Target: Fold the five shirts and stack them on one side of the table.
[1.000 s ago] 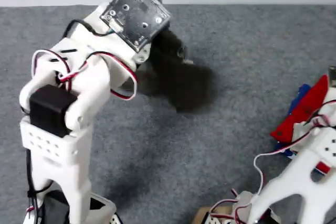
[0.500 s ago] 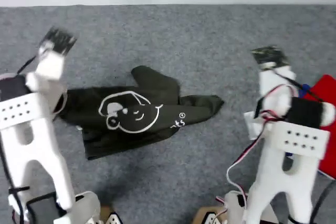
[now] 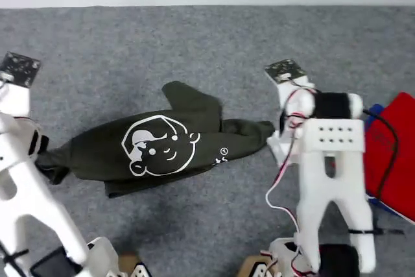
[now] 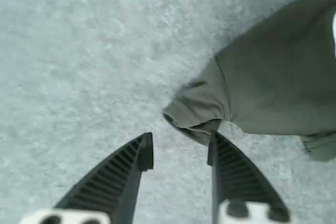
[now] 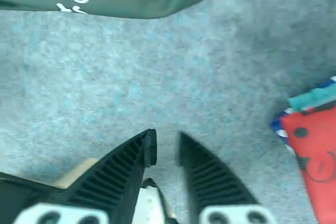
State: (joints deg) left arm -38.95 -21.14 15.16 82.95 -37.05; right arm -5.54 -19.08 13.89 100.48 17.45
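1. Your dark shirt (image 3: 162, 150) lies rumpled across the middle of the grey tabletop (image 3: 194, 50), print up and not yet folded, with 1 sleeve sticking out toward the far edge.
2. Your left pincer (image 4: 178, 153) is spread and empty, its tips just beside the bunched end of the shirt. I judge it sits there to take that end and draw the cloth flat.
3. Your right pincer (image 5: 167, 148) is parted only narrowly and holds nothing. It hovers over bare tabletop near the shirt's opposite end, between it and the red shirt (image 3: 389, 154).
4. That red shirt tops a pile (image 5: 315, 99) at the right edge, with blue and teal cloth showing beneath. It looks like your stacking side, set well apart so the middle serves for folding.
5. You would want both ends gripped before stretching.
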